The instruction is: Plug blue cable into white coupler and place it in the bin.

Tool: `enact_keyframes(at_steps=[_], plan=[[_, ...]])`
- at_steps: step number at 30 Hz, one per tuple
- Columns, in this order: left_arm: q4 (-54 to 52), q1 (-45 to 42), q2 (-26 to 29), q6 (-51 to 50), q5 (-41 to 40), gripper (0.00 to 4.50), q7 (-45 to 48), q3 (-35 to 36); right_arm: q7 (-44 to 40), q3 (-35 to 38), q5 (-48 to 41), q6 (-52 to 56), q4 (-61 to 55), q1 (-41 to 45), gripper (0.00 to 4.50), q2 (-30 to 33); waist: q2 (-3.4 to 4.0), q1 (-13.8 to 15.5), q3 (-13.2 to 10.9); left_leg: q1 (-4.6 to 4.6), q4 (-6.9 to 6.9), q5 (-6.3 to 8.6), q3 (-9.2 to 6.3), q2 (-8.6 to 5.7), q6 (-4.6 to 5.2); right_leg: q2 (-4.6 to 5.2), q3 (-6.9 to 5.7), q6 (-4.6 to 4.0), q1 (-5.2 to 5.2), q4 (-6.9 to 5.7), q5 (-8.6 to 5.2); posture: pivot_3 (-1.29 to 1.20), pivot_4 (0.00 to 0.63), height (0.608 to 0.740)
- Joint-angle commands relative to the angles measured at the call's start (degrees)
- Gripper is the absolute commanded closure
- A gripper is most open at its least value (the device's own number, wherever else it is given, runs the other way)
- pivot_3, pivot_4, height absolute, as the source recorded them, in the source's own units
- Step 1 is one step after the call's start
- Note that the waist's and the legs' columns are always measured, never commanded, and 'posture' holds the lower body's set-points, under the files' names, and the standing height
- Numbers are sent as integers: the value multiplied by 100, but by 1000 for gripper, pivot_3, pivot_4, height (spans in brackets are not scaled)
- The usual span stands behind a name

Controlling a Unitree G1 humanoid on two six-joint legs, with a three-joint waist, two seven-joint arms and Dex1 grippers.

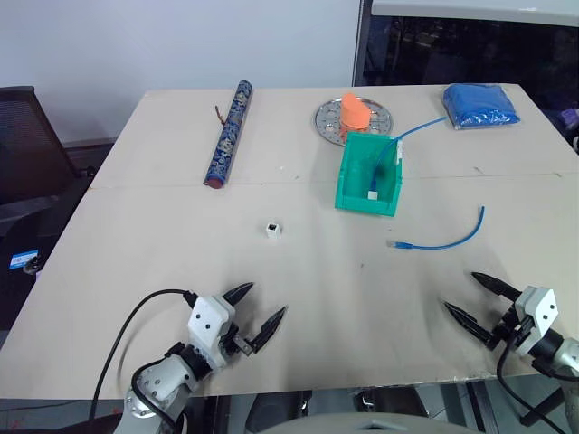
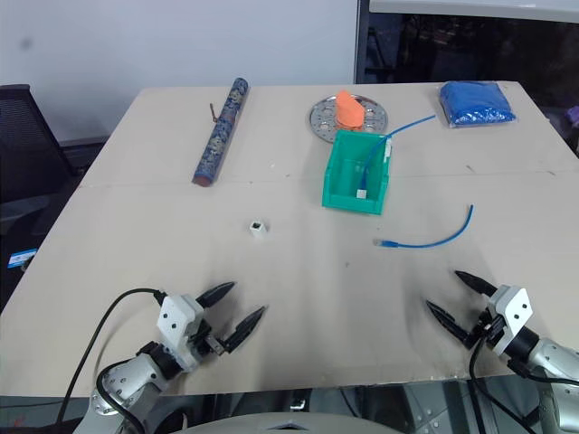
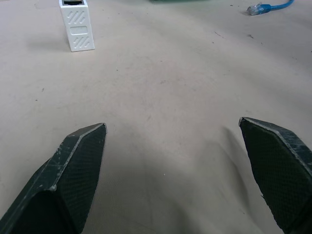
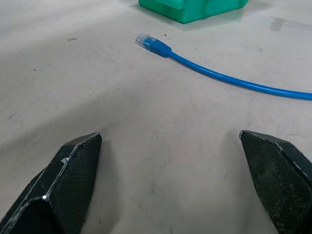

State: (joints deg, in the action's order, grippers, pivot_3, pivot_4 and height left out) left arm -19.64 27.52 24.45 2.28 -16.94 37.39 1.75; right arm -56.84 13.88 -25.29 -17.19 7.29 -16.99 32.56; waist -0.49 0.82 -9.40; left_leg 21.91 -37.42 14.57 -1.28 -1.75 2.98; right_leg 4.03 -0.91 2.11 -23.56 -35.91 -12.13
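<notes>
The white coupler [image 1: 273,230] lies alone on the tan table, left of centre, also close ahead in the left wrist view [image 3: 77,27]. The short blue cable [image 1: 443,240] curves on the table right of centre, one clear plug [image 4: 144,40] pointing left; the teal bin [image 1: 369,176] stands further back. My left gripper [image 1: 265,300] hovers open near the front edge, short of the coupler, nothing between its fingers. My right gripper [image 1: 461,291] is open near the front right, a little short of the cable, and holds nothing.
A longer blue cable [image 1: 421,127] runs from inside the bin toward a blue bag [image 1: 480,104] at the back right. A round metal plate [image 1: 326,117] with an orange object [image 1: 355,113] sits behind the bin. A patterned tube [image 1: 228,133] lies back left.
</notes>
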Motion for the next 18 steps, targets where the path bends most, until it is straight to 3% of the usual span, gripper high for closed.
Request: enact_keyframes(at_steps=[1, 18], plan=[[167, 84, -8, -75, 61, 0, -13, -45, -24, 120, 11, -13, 17, -9, 27, 51, 0, 0, 0, 0, 0, 0, 0, 0, 0, 0, 0, 0, 0, 0, 0, 0, 150, 740], [-104, 11, 5, -387, -151, 0, -21, -43, -139, 94, 102, -61, 175, 171, 27, 78, -1, -1, -1, 1, 0, 0, 1, 0, -1, 2, 0, 0, 0, 0, 0, 0, 150, 740]])
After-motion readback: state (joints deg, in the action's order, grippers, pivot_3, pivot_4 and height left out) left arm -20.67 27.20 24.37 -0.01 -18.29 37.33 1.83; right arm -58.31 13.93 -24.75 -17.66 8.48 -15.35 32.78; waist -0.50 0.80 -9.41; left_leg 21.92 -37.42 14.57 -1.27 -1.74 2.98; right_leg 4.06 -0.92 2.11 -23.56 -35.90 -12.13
